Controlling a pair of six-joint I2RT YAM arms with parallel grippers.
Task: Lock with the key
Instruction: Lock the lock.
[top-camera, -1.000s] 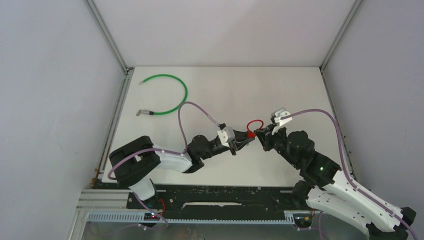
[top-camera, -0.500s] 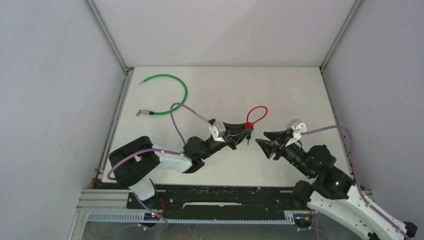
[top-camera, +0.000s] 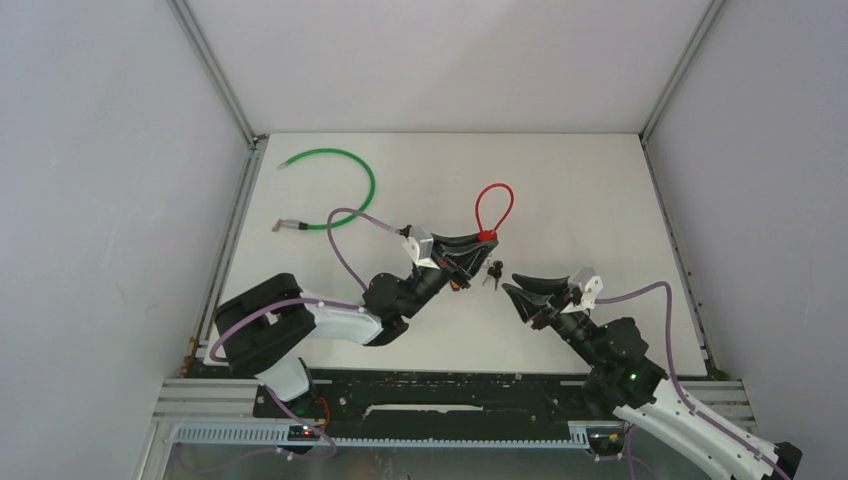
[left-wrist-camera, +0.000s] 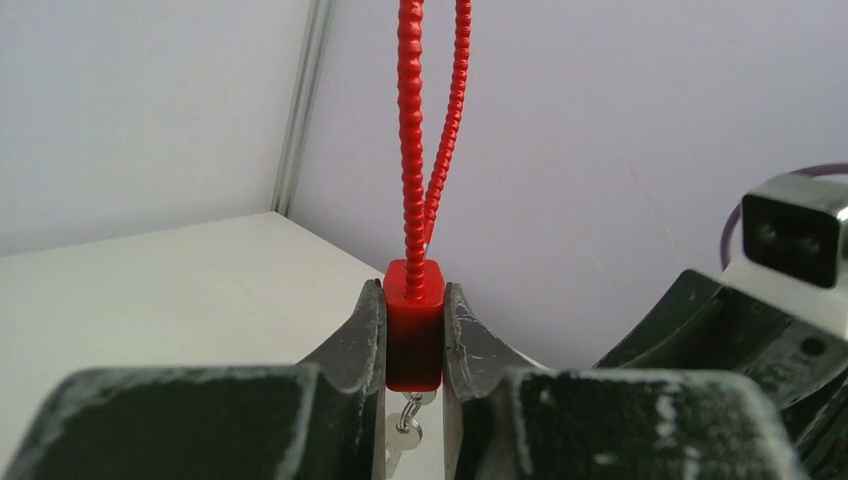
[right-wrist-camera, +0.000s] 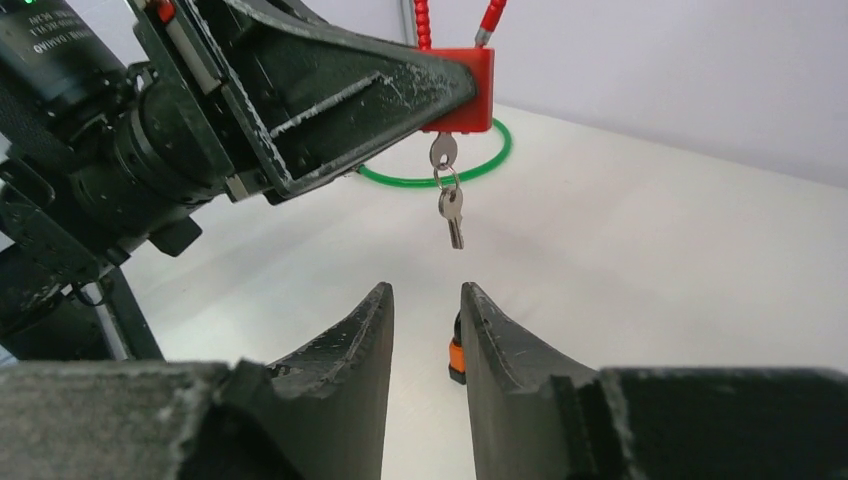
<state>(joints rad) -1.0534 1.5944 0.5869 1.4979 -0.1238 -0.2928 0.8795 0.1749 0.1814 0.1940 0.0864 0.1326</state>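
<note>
My left gripper (left-wrist-camera: 413, 340) is shut on the red block of the lock (left-wrist-camera: 413, 325). The lock's ribbed red cable loop (top-camera: 494, 205) stands up above the block. A key (right-wrist-camera: 444, 153) sits in the underside of the lock (right-wrist-camera: 462, 90), and a second key (right-wrist-camera: 452, 212) dangles from it on a ring. In the top view the keys (top-camera: 492, 272) hang just right of the left gripper (top-camera: 480, 245). My right gripper (right-wrist-camera: 427, 295) is open and empty. It sits below and short of the keys, well above the table, and touches nothing. The top view shows the right gripper (top-camera: 512, 290) pointing left.
A green cable (top-camera: 340, 190) with metal ends lies curled at the far left of the white table (top-camera: 580, 190). A small orange and black piece (right-wrist-camera: 456, 355) shows just behind my right fingers. Grey walls with metal rails close in three sides.
My right gripper has let go near the lock, opened and drawn back toward the near edge. The left arm has swung the lock left and away, so the loop stands upright and the keys dangle.
</note>
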